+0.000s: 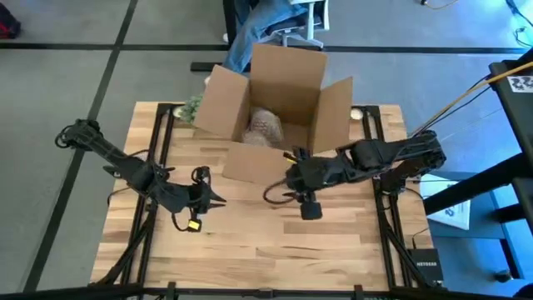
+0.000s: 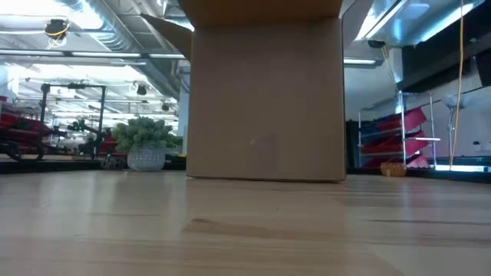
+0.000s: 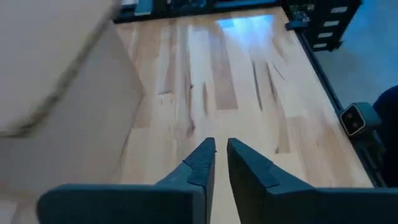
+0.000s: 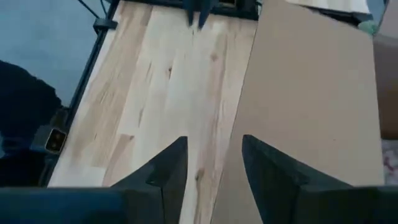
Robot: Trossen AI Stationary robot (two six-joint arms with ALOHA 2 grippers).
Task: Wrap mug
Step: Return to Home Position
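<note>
An open cardboard box [image 1: 275, 108] stands on the table's far middle, and its near wall [image 2: 265, 100] fills the low view. Inside it lies a bundle of clear bubble wrap [image 1: 265, 127]; the mug is hidden. My left gripper [image 1: 218, 198] hovers over the bare wood left of the box's near corner, pointing toward the table's right; in the left wrist view it [image 3: 221, 155] is shut with nothing in it. My right gripper [image 1: 285, 179] is close to the box's near wall and points toward the table's left; in the right wrist view it [image 4: 214, 155] is open and holds nothing.
A small potted plant [image 2: 146, 142] stands at the table's far left, behind the box. A person in jeans [image 1: 258, 25] sits on a chair beyond the far edge. Bare wooden tabletop [image 1: 266, 250] stretches across the near half.
</note>
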